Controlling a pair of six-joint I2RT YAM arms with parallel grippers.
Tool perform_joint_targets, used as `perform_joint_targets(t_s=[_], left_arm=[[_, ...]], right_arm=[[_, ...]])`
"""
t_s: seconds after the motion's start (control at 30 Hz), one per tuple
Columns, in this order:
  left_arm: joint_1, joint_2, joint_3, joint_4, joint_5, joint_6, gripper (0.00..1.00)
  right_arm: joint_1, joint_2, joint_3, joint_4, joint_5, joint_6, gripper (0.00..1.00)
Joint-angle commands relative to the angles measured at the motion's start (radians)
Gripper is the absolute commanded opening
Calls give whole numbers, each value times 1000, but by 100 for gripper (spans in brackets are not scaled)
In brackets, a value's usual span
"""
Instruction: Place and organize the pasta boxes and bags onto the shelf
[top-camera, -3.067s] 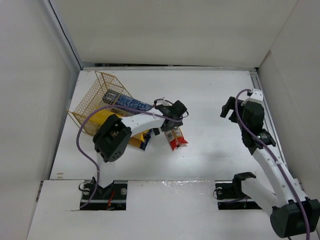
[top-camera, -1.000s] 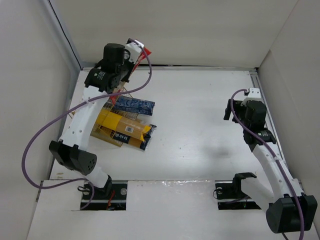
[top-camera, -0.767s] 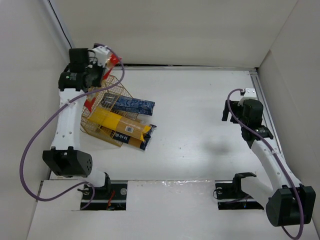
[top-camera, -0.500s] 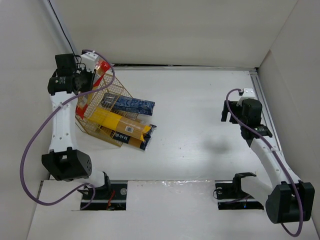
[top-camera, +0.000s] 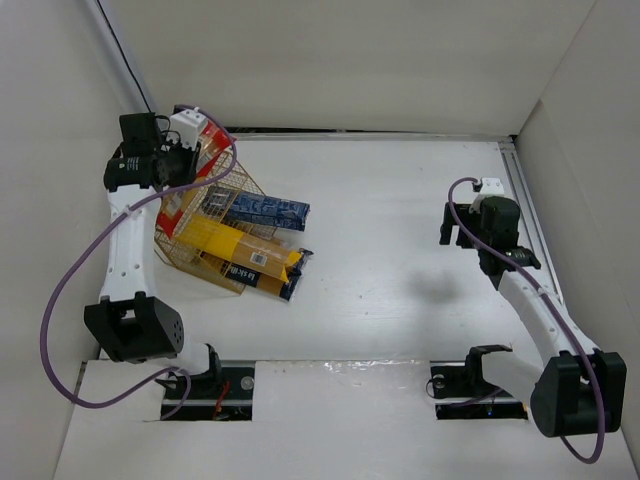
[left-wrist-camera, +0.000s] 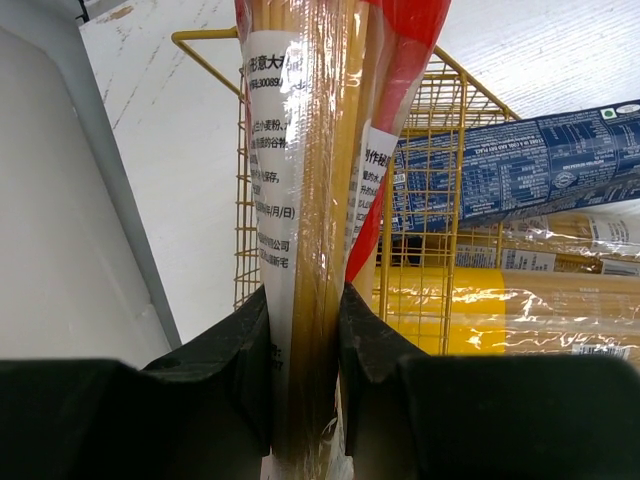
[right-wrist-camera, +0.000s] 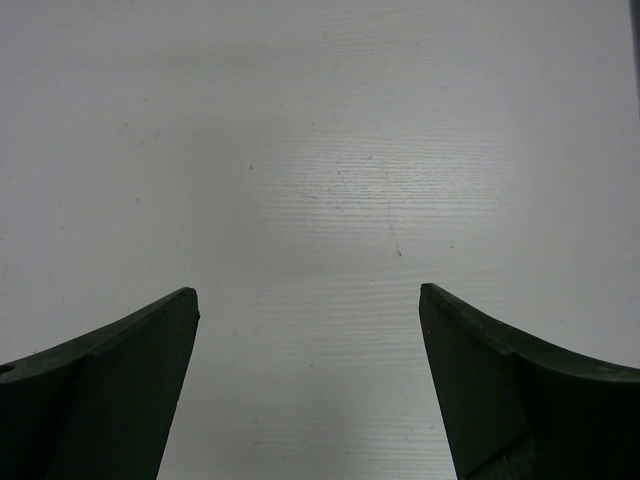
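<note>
Your left claw (left-wrist-camera: 305, 300) pinches the red-and-clear bag (left-wrist-camera: 300, 150) between its fingers, by the rack's (left-wrist-camera: 440, 200) left edge — lifted and carried far leftward since a moment ago.

Left arm (top-camera: 122, 255) rising tall from its base toward the far-left corner, wrist bent over, left gripper (left-wrist-camera: 305, 300) clamped tight on both sides of the red-and-clear bag (left-wrist-camera: 310, 150), right arm (top-camera: 530, 305) stretched forward along the right side, right gripper (right-wrist-camera: 308, 300) facing down, fingers spread wide apart
</note>
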Motion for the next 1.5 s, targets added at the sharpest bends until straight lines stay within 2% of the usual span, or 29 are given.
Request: perform_joint_targets(t_s=[0.0, 0.03, 0.07, 0.17, 0.2, 0.3, 0.33, 0.4, 0.43, 0.47, 0.63, 0.7, 0.77, 0.83, 0.97, 1.03, 1.07, 1.13, 1.17, 1.2, 1.27, 1.33, 1.47], left_arm=[[8, -28, 30, 104, 29, 1, 0], [8, -28, 30, 104, 18, 1, 4], [8, -28, 30, 104, 18, 1, 16], [8, -28, -19, 133, -4, -9, 27], [8, -37, -28, 147, -4, -9, 37], [8, -37, -39, 158, -45, -18, 55], [8, -37, -39, 158, -45, -18, 64], [8, -37, -27, 158, -56, -29, 73], [8, -37, -16, 158, -56, -38, 83], [8, -37, -16, 158, -56, -38, 99], [8, -57, 112, 158, -56, -119, 99], [8, -66, 182, 169, -56, -245, 99], [8, -66, 268, 169, 27, -323, 99], [-79, -79, 295, 214, -8, -457, 99], [-248, -53, 319, 276, -80, -616, 99], [-317, -31, 282, 300, -137, -665, 99], [-391, -19, 250, 314, -175, -686, 99], [-469, -19, 130, 342, -310, -735, 99], [-551, -30, 74, 357, -364, -755, 99], [-591, -51, -64, 383, -472, -780, 99], [-665, -136, -211, 490, -557, -856, 99], [-726, -195, -371, 544, -573, -906, 99], [-759, -281, -465, 584, -579, -978, 99]], right_arm=[[-8, -3, 35, 51, -5, -7, 95], [-8, -3, 35, 51, -5, -7, 95], [-8, -3, 35, 51, -5, -7, 95], [-8, -3, 35, 51, -5, -7, 95], [-8, -3, 35, 51, -5, -7, 95], [-8, -3, 35, 51, -5, -7, 95], [-8, -3, 35, 51, -5, -7, 95], [-8, -3, 45, 51, -5, -7, 95], [-8, -3, 45, 51, -5, -7, 95], [-8, -3, 45, 51, -5, -16, 95], [-8, -3, 55, 51, -15, -39, 96], [-8, -3, 55, 51, -28, -50, 100], [-8, -3, 68, 51, -28, -50, 100], [-8, -3, 78, 51, -28, -50, 100], [-8, -12, 97, 0, -18, -50, 100], [-8, -24, 86, -11, -28, -50, 100], [-8, -39, 71, -11, -40, -59, 100], [-8, -49, 56, -11, -40, -59, 100], [-8, -62, 46, -11, -40, -70, 100], [-8, -76, 34, -23, -40, -70, 100], [-8, -85, 23, -35, -50, -82, 100], [-8, -113, 12, -35, -60, -96, 100], [-8, -124, -12, -35, -81, -118, 100]])
